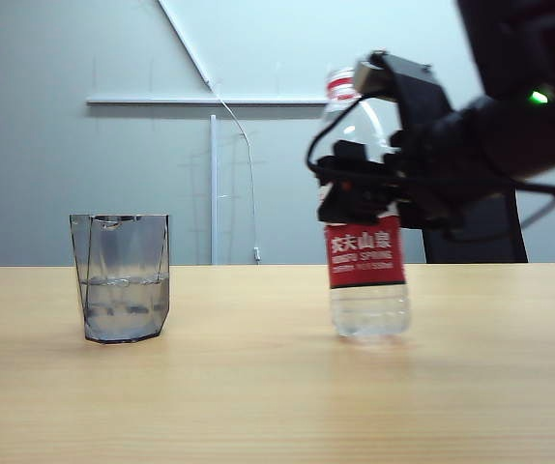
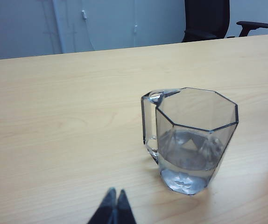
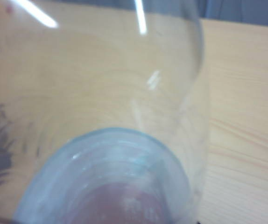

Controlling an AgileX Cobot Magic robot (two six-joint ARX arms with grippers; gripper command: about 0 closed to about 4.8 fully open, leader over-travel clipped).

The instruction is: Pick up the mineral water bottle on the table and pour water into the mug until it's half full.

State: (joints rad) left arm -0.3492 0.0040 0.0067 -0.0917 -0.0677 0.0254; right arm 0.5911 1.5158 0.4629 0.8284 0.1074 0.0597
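Right, the mineral water bottle (image 1: 369, 280) is tilted slightly, lower right of centre, only a little water (image 1: 371, 319) low in it, so I judge it light, thin-walled and easy to dent or slip. My right gripper (image 1: 360, 188) sits around its body just above the label; whether it's actually clamping, I cannot tell. Off at lower left, well apart, the mug (image 1: 120, 278) is roughly half full. My left gripper (image 2: 114, 205), tips pinched together, hovers near it.
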